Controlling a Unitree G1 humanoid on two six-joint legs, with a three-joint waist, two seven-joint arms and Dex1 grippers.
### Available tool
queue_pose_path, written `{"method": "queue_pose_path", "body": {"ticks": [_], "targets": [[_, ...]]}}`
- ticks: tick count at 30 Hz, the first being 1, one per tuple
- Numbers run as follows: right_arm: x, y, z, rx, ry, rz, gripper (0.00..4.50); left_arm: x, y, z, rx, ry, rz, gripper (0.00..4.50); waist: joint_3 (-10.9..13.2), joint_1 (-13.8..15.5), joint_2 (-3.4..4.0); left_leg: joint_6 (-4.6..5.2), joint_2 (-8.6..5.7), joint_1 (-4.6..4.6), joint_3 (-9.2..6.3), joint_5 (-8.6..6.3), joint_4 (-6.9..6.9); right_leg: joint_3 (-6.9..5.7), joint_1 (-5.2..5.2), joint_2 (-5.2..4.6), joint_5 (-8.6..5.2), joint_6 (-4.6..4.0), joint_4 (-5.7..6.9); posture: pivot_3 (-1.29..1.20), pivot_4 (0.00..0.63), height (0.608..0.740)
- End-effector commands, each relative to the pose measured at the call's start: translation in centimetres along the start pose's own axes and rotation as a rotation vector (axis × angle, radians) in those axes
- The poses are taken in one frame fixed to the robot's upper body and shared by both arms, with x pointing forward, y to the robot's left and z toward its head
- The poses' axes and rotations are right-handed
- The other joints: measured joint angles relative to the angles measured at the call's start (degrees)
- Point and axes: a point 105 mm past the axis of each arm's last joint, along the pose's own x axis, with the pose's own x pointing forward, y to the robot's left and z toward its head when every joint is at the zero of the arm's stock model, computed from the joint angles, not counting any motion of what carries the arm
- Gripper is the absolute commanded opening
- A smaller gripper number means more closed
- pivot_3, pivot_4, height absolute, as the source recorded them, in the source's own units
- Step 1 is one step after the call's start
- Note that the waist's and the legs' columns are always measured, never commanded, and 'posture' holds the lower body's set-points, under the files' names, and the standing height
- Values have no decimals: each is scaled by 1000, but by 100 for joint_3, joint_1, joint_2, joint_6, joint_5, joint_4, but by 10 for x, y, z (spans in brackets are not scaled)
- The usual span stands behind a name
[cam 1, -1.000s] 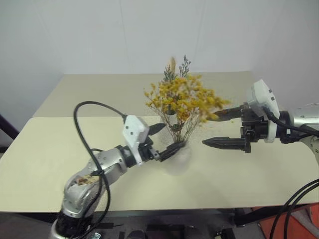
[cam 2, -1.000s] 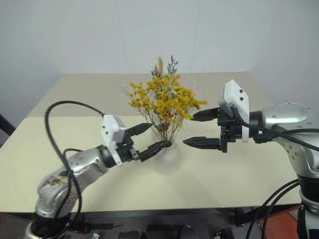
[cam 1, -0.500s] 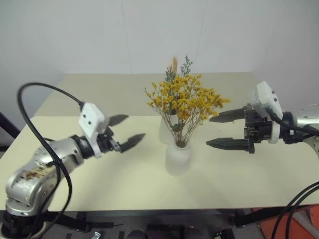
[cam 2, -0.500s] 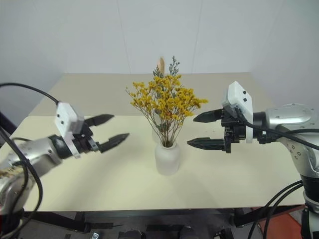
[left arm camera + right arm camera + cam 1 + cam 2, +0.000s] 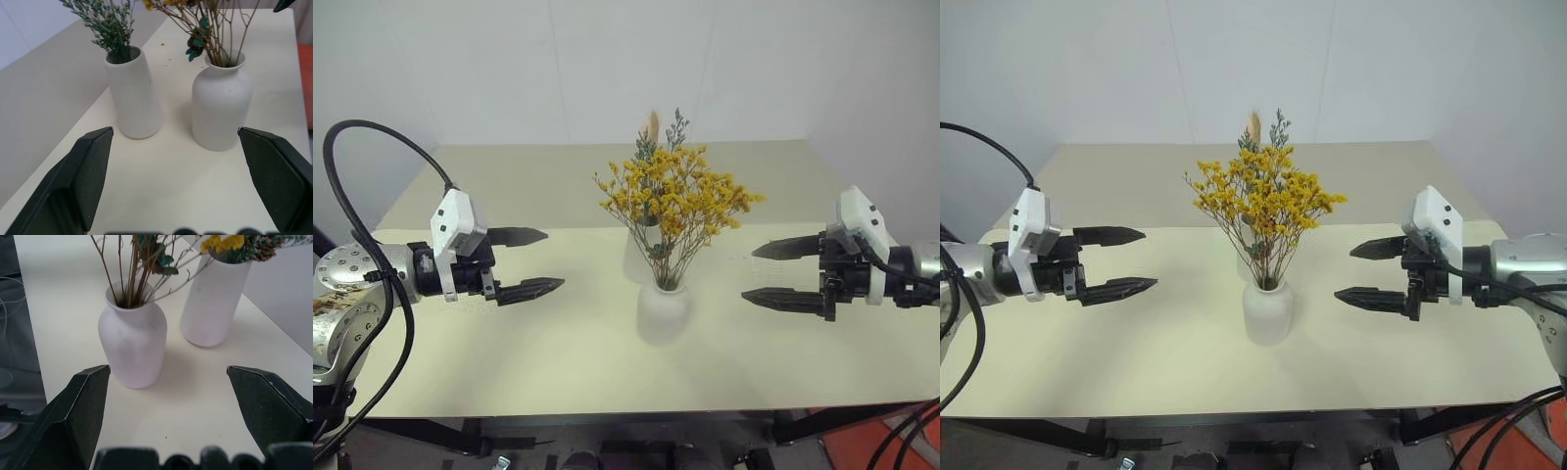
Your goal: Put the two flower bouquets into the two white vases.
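Both bunches sat in vases, so we thought the job looked done. Our yellow bunch [image 5: 675, 201] stood in the round vase [image 5: 663, 311], right between our two grippers. Our green sprig [image 5: 662, 137] stood in the tall vase [image 5: 133, 93], just behind the round one and touching nothing else. Our left gripper [image 5: 530, 262] was wide open and held nothing. Our right gripper [image 5: 776, 274] was wide open and empty too. Both were well apart from the vases.

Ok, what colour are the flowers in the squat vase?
Yellow-orange flowers on brown stems, in the white squat vase; the right eye view shows it best.
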Motion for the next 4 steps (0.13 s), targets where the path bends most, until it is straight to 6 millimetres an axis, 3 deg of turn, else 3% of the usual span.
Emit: {"method": "queue_pose_path", "body": {"ticks": [1, 4], "targets": [[-17, -2, 4, -93, -28, -56, 4500, -5, -9, 12, 54, -12, -55, 4463, 0, 1, 0, 0, 0, -1, 0, 0, 0, 0, 0, 0, 0, 0, 0, 0, 150, 740], [-26, -2, -1, -105, -57, -76, 4500, -7, -14, 11, 64, -2, -92, 4463, 0, 3, 0, 0, 0, 3, 1, 0, 0, 1, 3, 0, 0, 0, 1, 0, 150, 740]]}}
